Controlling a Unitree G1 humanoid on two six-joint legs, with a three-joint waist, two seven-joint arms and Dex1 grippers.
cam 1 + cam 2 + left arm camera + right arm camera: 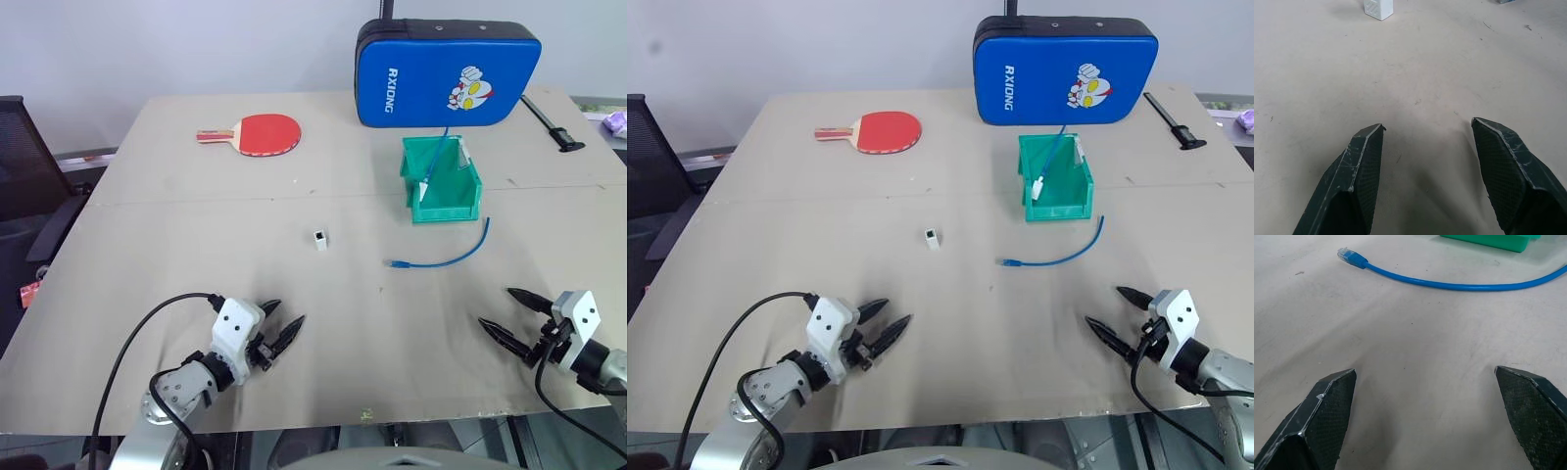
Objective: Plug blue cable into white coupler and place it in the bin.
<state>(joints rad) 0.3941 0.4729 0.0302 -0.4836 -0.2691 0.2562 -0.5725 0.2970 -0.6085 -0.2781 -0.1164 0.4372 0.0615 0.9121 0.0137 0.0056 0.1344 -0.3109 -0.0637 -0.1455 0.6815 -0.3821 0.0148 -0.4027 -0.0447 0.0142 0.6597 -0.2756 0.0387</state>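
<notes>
While both arms sit low near the table's (147, 225) front edge, neither one holds anything. L gripper (282, 329) is at front left, fingers parted w/ a clear gap, tips just above the bare tabletop, aimed toward the middle. R gripper (506, 315) is at front right, fingers spread wide, also over bare surface.

White coupler (320, 238) stands alone near table centre, well apart from both grippers; it also shows ahead of the L fingers (1359, 166) in the left wrist view. Blue cable (446, 258) lies loose on the table in a gentle curve, plug end pointing toward the coupler but not touching it, other end just beside the bin's (446, 208) front corner. Cable also lies ahead of the R fingers (1322, 416) in the right wrist view.

Teal-green bin sits behind the cable, w/ another blue cable w/ a white end piece leaning inside. Behind it: blue padded case (446, 73). Red ping-pong paddle (257, 133) lies at far left, black tool (551, 122) at far right.
</notes>
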